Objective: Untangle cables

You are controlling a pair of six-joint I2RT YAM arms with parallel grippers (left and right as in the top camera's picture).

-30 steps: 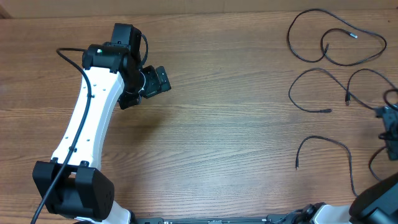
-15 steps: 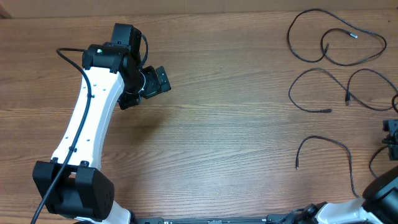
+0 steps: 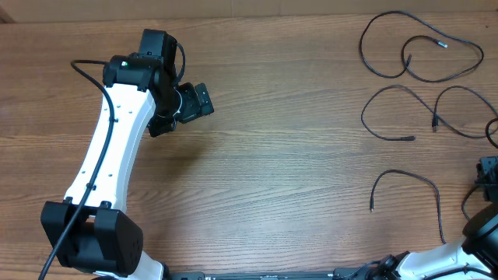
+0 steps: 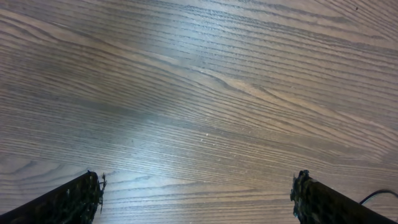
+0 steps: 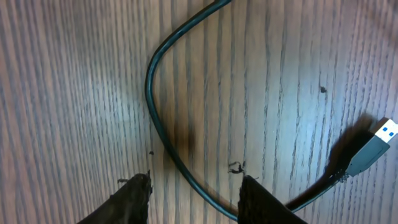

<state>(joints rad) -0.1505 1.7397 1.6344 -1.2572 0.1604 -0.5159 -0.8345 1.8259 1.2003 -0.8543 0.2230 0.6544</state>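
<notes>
Cables [image 3: 401, 138] by table's [image 3: 296, 187] right edge, well apart from left hand [image 3: 180, 113]

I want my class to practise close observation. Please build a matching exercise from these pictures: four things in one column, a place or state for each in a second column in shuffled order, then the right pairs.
Column 1
1. left tool
2. right tool
3. USB plug
4. looped cable

Column 2
a. blue inside its tip, lying on the table
b. at the table's far right corner
c. fingers wide apart over bare table
d. a finger on each side of a black cable

Pairs: 1-c, 2-d, 3-a, 4-b
</notes>
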